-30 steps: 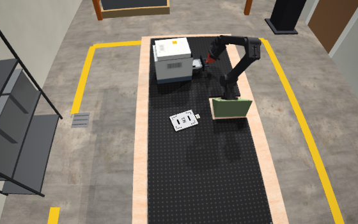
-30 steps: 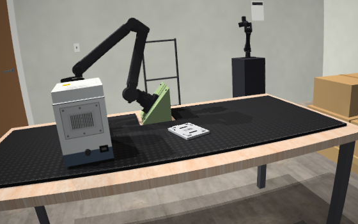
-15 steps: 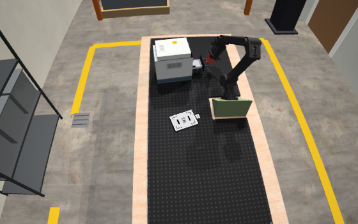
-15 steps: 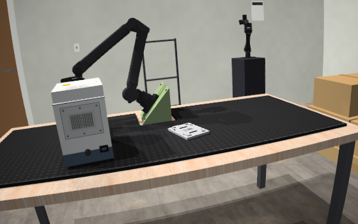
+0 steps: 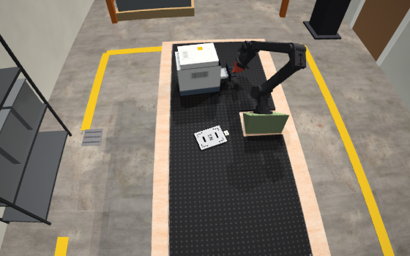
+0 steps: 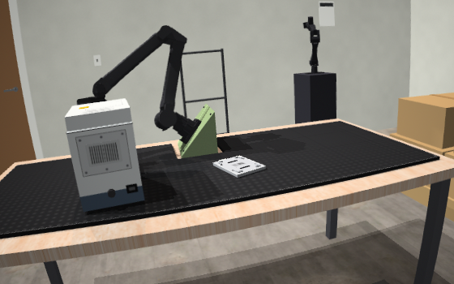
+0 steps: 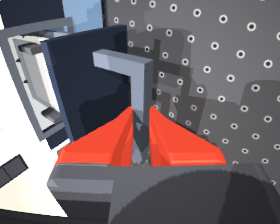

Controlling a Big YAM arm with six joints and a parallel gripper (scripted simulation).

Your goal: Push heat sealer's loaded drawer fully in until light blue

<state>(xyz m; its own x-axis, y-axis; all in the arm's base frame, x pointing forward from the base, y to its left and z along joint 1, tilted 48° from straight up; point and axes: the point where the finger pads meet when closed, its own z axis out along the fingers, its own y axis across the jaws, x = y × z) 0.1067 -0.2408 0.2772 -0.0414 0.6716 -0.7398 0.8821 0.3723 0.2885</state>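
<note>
The white heat sealer (image 5: 198, 67) (image 6: 102, 156) stands at the far left of the black mat (image 5: 233, 190). Its drawer (image 5: 228, 72) sticks out a little on the side facing the arm. In the wrist view the drawer's dark front panel (image 7: 78, 76) carries a grey angled handle (image 7: 124, 63). My gripper (image 5: 234, 69) (image 7: 141, 113), with red fingers, is shut on the stem of this handle. The gripper is hidden behind the sealer in the exterior view. A small orange-yellow mark (image 5: 199, 47) (image 6: 83, 107) shows on the sealer's top. The plate, sheet and frame are not clearly visible.
A white printed plate (image 5: 210, 137) (image 6: 239, 165) lies on the mat mid-table, with a tiny white piece (image 5: 226, 132) beside it. The arm's green wedge base (image 5: 264, 123) (image 6: 199, 138) stands at the table's edge. Cardboard boxes (image 6: 433, 118) and a metal rack (image 5: 10, 139) stand off the table.
</note>
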